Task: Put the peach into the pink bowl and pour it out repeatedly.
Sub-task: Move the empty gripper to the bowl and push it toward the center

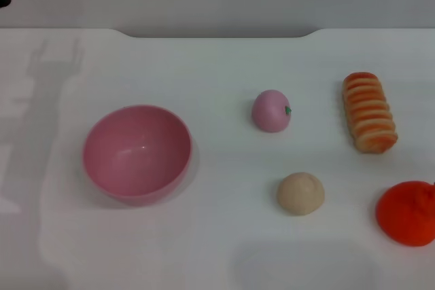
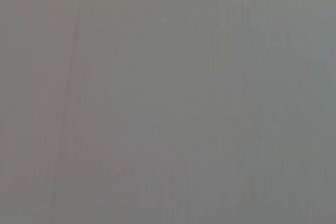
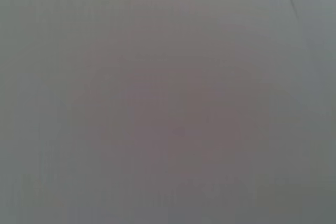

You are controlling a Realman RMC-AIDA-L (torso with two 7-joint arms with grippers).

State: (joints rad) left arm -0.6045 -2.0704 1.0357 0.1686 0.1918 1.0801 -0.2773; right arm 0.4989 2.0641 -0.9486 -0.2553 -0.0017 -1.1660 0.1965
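White matte tabletop against a pale wall; the smooth, round, deep pink plastic bowl sat upright and empty, with the small round pale-pink toy peach, green stem mark showing, well to its right and not touching it. Further right of the bowl were a beige matte ball, a ribbed orange-and-cream striped loaf shape and a lumpy orange-red fruit. Both wrist views showed blank grey; the left gripper was part open, but the right gripper wasn't visible, so its finger state couldn't be told; looked like the pick hadn't begun, and the next move needed an arm to reach for the peach, which may roll.
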